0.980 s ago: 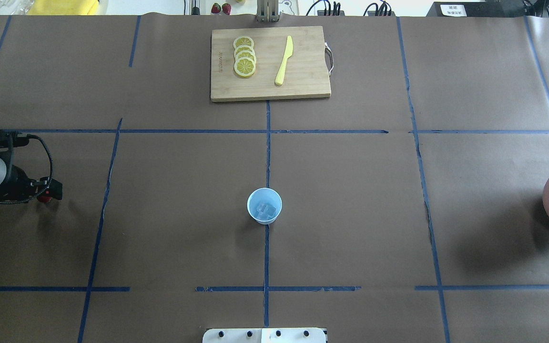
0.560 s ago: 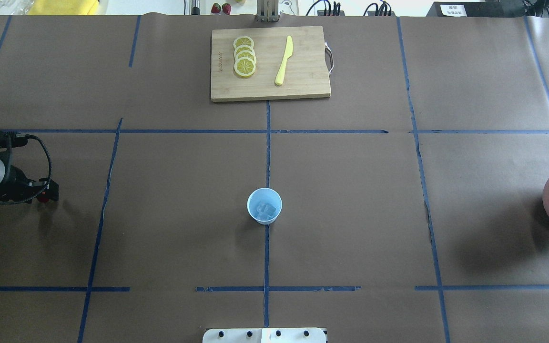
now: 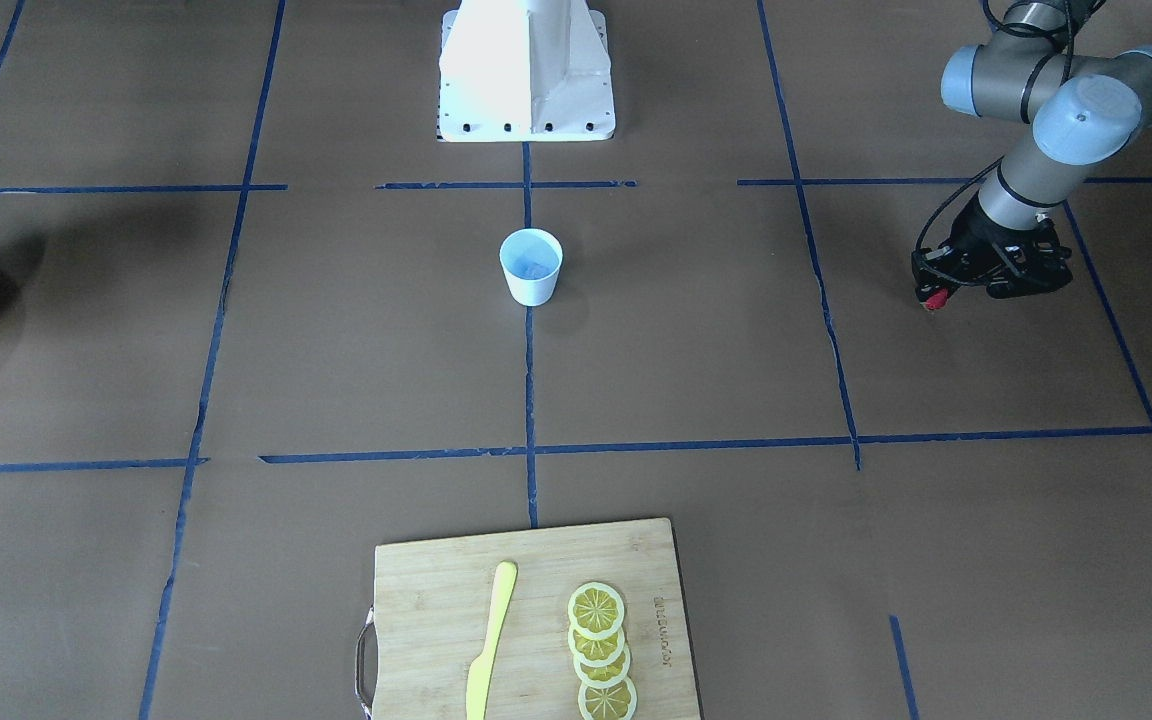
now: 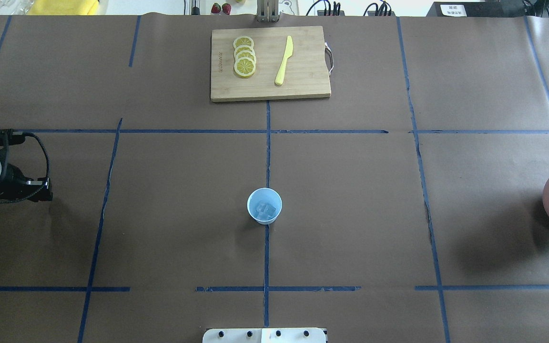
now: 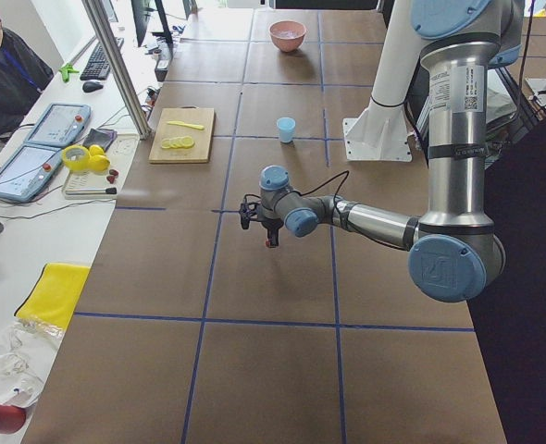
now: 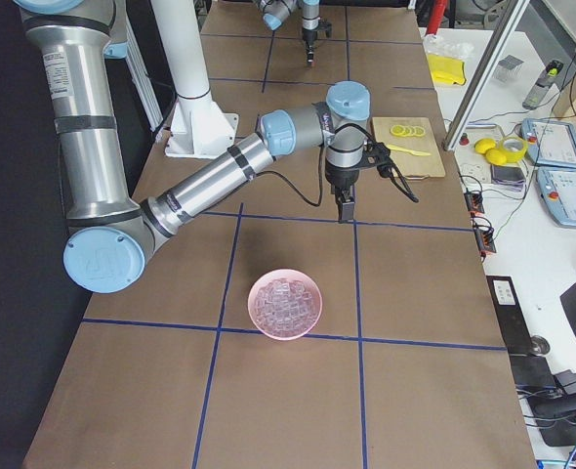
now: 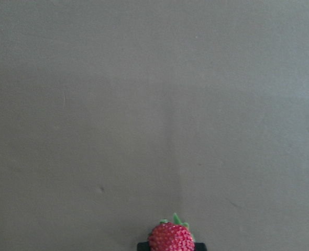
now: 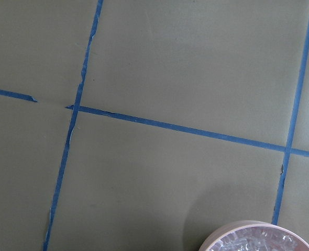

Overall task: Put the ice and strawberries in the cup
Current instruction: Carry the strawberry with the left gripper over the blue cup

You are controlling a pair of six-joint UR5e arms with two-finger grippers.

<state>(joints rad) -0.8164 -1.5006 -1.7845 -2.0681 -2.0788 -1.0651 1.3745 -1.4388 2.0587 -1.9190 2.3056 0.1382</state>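
**Table** [image 4: 350,190]: covered in brown paper and gridded with blue tape.

**Cup** [image 4: 264,206]: white outside, pale blue inside. It stands upright on the centre tape line, nearest the robot's base.

**Ice** [image 4: 267,210]: a few clear cubes lie in the bottom of the cup.

**Left pincer** [image 3: 933,298]: hangs pointing down above the table on the robot's left side, well apart from the cup. It is clenched on the strawberry.

**Strawberry** [image 7: 171,238]: red with a bit of green at the top. It is held at the tip of the left pincer and is not in the cup. The overhead view hides it behind the wrist.

**Right pincer** [image 6: 345,210]: hangs pointing down over the table on the robot's right side, on the board's side of the bowl. It shows only in the side view, so whether it is clenched or released cannot be told.

**Bowl** [image 6: 256,289]: round and pinkish-brown, at the table's right end. It is filled with more clear cubes.

**Board** [image 4: 303,88]: wooden, with a metal handle on one short side. It lies at the far edge on the centre line.

**Lemon slices** [image 4: 244,57]: four overlap in a row on the board.

**Knife** [image 4: 284,61]: yellow, lying flat on the board beside the slices and apart from them.

**Spare berries** [image 4: 220,8]: two red ones, past the table's far edge.
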